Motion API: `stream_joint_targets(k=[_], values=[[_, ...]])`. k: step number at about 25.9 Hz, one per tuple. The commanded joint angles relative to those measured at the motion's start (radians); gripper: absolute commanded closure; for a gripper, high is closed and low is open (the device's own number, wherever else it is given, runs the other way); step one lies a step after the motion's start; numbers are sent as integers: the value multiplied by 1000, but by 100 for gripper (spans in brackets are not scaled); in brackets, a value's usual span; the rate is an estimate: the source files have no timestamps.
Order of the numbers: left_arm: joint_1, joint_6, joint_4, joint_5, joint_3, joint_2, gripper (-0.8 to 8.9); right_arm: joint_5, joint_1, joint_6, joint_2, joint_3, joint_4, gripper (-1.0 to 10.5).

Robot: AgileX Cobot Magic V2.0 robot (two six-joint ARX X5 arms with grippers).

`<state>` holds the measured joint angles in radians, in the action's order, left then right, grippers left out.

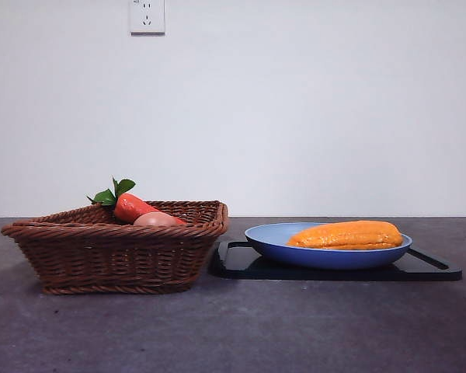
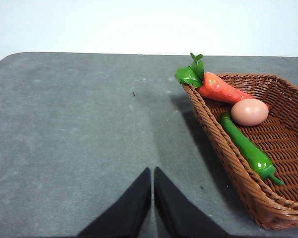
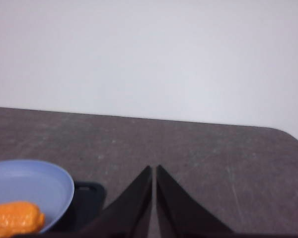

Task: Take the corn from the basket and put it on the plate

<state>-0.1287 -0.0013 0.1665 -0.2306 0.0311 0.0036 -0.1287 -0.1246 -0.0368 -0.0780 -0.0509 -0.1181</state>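
The orange-yellow corn (image 1: 346, 235) lies lengthwise in the blue plate (image 1: 279, 245), which rests on a black tray. One end of the corn (image 3: 15, 221) and the plate's rim (image 3: 64, 191) show in the right wrist view. The wicker basket (image 1: 116, 256) stands left of the plate, apart from it. My left gripper (image 2: 152, 171) is shut and empty above bare table beside the basket (image 2: 223, 153). Shut too and holding nothing, my right gripper (image 3: 154, 168) hangs off to the side of the plate. Neither arm shows in the front view.
The basket holds a red carrot-like item with green leaves (image 2: 216, 87), a pinkish egg-like item (image 2: 249, 112) and a green pepper (image 2: 246, 147). The black tray (image 1: 427, 268) sticks out past the plate. A wall socket (image 1: 147, 15) is on the white wall behind.
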Motion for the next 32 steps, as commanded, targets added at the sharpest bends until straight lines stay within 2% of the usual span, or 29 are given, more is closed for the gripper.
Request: stream_joint_targets(k=[1, 5, 14, 20, 32], values=[[-2, -8, -6, 3, -28, 0, 806, 3, 0, 3, 26, 20, -11, 945], [-2, -8, -6, 3, -28, 0, 806, 3, 1, 4, 77, 37, 36, 945], [-2, -8, -7, 3, -28, 0, 806, 3, 3, 27, 74, 40, 206, 945], [-2, -8, -7, 3, -28, 0, 806, 3, 3, 29, 74, 40, 256, 945], [-2, -8, -7, 3, -28, 0, 806, 3, 3, 29, 74, 40, 215, 945]])
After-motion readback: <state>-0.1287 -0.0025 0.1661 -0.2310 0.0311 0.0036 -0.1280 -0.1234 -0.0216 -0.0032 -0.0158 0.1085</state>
